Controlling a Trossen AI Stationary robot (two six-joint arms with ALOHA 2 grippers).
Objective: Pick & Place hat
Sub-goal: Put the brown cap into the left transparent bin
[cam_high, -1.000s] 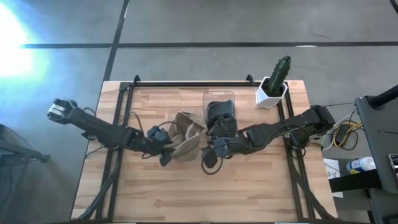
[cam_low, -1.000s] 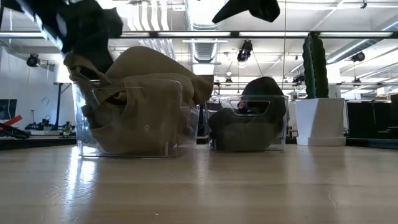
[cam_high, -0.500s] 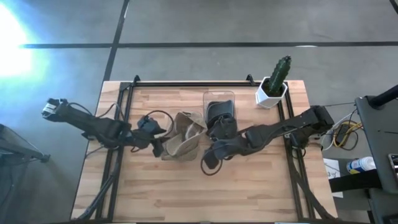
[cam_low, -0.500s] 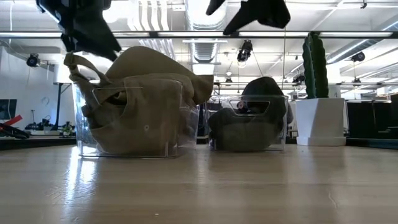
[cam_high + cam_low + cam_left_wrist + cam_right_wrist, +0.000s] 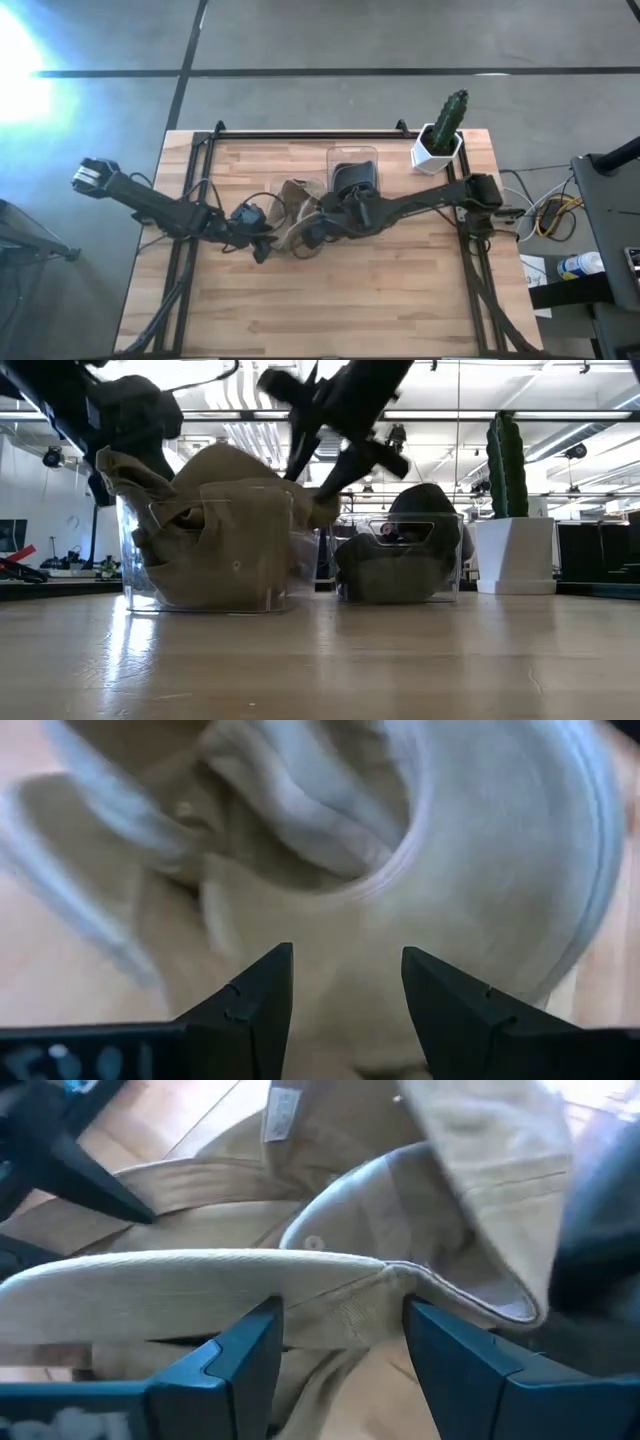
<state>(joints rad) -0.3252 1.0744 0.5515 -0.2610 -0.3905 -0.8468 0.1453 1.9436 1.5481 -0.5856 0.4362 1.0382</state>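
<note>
A tan hat point(image 5: 296, 214) sits crumpled in a clear bin point(image 5: 215, 550) at the table's middle, and its crown bulges over the bin's rim. A dark hat point(image 5: 355, 182) fills a second clear bin point(image 5: 400, 555) to the right. My left gripper point(image 5: 345, 990) is open at the tan hat's left side point(image 5: 255, 228), with the cloth point(image 5: 330, 870) just ahead of its fingers. My right gripper point(image 5: 345, 1330) is open over the tan hat's right side point(image 5: 316, 230), and the hat's brim point(image 5: 200, 1270) runs across just ahead of its fingers. My left gripper is open right at the tan hat's cloth point(image 5: 300, 920), coming from the table's left. I cannot tell whether its fingers touch it. My right gripper is open over the brim edge point(image 5: 390, 1275), coming from the right. Whether it touches the brim does not show.
A cactus in a white pot point(image 5: 440, 138) stands at the table's far right corner. A dark frame point(image 5: 300, 132) borders the table's far and side edges. Bare wood point(image 5: 330, 310) lies on the near side of the bins.
My right gripper has swung toward the table's left, from in front of the dark hat's bin to over the tan hat. My left gripper drew back toward the left edge, then returned to the tan hat. Both bins have stayed in place.
</note>
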